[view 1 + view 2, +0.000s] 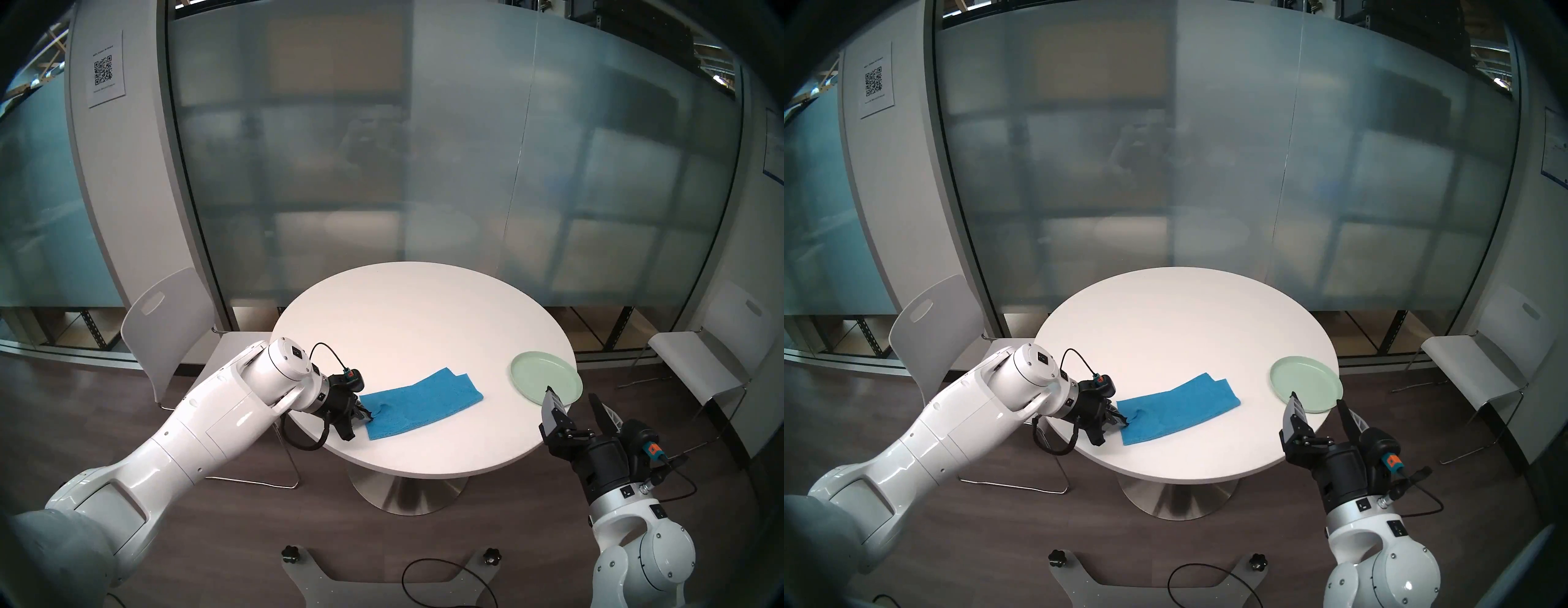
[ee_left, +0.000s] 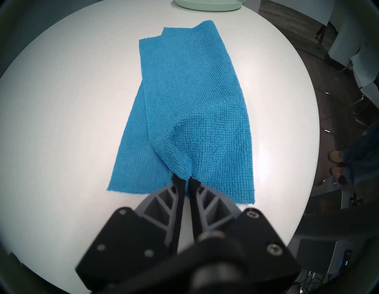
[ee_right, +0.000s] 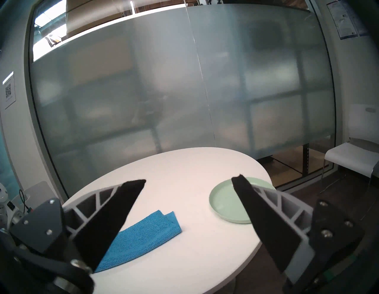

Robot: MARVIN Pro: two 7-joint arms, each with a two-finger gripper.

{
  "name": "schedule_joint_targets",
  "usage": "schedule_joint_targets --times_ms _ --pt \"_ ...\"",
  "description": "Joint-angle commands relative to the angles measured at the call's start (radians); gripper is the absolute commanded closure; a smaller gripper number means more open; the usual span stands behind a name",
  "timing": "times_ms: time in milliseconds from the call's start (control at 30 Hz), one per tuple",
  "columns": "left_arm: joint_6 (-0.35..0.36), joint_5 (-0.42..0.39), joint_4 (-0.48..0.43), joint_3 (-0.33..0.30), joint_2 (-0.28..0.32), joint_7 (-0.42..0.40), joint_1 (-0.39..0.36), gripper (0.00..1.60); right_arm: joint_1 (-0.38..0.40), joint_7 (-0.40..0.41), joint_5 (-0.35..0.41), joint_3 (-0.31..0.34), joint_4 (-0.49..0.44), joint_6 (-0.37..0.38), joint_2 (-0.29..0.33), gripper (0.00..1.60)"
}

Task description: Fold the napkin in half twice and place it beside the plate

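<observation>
The blue napkin [image 1: 420,401] lies folded once as a long strip on the round white table [image 1: 415,322], in front of centre. My left gripper [image 1: 368,417] is shut on the napkin's near-left edge and pinches up a small ridge of cloth [image 2: 187,174]. The mint-green plate [image 1: 545,375] sits at the table's right edge, apart from the napkin. My right gripper [image 1: 572,399] is open and empty, held off the table just in front of the plate. In the right wrist view the napkin [image 3: 141,236] and plate [image 3: 225,203] show between its spread fingers.
A white chair [image 1: 169,322] stands at the table's left behind my left arm. Another white chair [image 1: 704,365] stands at the right. A frosted glass wall [image 1: 424,148] runs behind the table. A person's shoes [image 2: 336,162] show on the floor in the left wrist view.
</observation>
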Motion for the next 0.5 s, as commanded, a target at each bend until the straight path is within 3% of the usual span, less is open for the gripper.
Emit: schedule_joint_targets --times_ms 0,133,300,467 --pt "0.015 -0.003 -0.031 0.001 0.035 0.002 0.049 1.17 0.033 -0.021 -0.008 -0.006 -0.027 0.032 0.016 0.0" --pt "0.022 -0.009 -0.052 -0.005 0.038 0.01 0.058 1.15 0.041 -0.023 -0.002 -0.005 -0.027 0.038 0.019 0.0" --pt "0.02 -0.012 -0.052 -0.009 0.033 0.013 0.05 1.15 0.04 0.001 0.052 -0.017 -0.027 -0.025 0.026 0.0" --pt "0.023 -0.015 -0.056 -0.008 0.032 0.017 0.048 1.15 0.034 0.007 0.068 -0.016 -0.027 -0.042 0.024 0.0"
